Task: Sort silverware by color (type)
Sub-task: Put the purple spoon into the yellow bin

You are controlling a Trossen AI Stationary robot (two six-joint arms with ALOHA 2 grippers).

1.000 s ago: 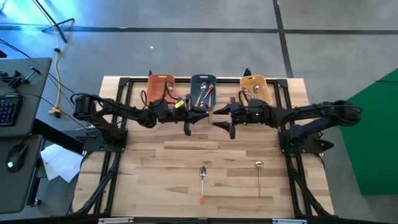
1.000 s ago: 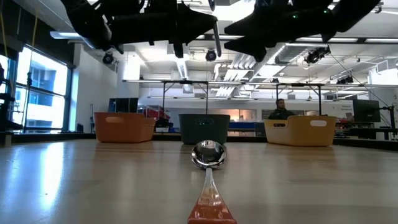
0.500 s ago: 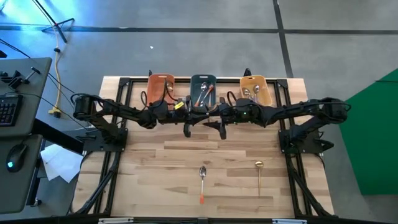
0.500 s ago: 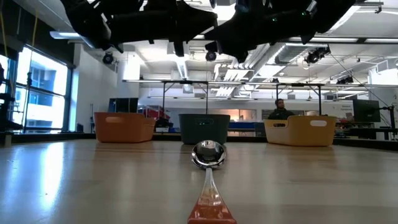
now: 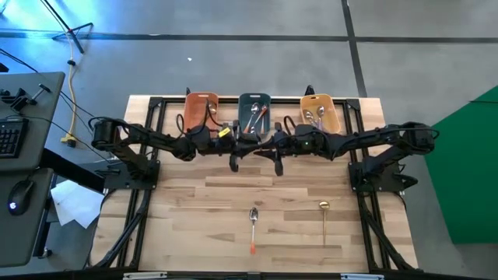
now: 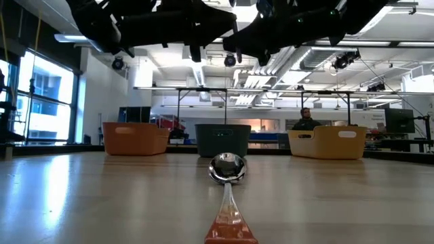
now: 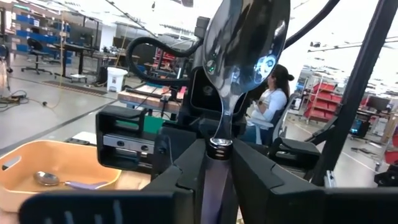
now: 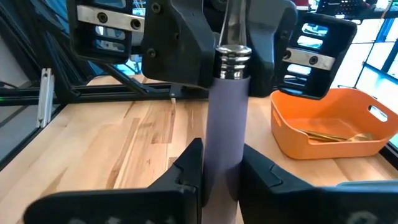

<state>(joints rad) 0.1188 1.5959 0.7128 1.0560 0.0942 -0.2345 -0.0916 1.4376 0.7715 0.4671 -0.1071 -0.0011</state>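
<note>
Mid-air handover: lavender-handled spoon (image 8: 227, 118) spans both arms, left end effector (image 7: 219, 163) and right end effector (image 8: 221, 165) each clamped on it, above the tabletop (image 5: 202, 202).

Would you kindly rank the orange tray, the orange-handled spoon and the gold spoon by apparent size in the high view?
1. Orange tray, clearly largest.
2. Orange-handled spoon and gold spoon: both thin and about equally long, so I would not rank one above the other.

Left pincer (image 5: 236, 158) facing right pincer (image 5: 276, 159)
</note>
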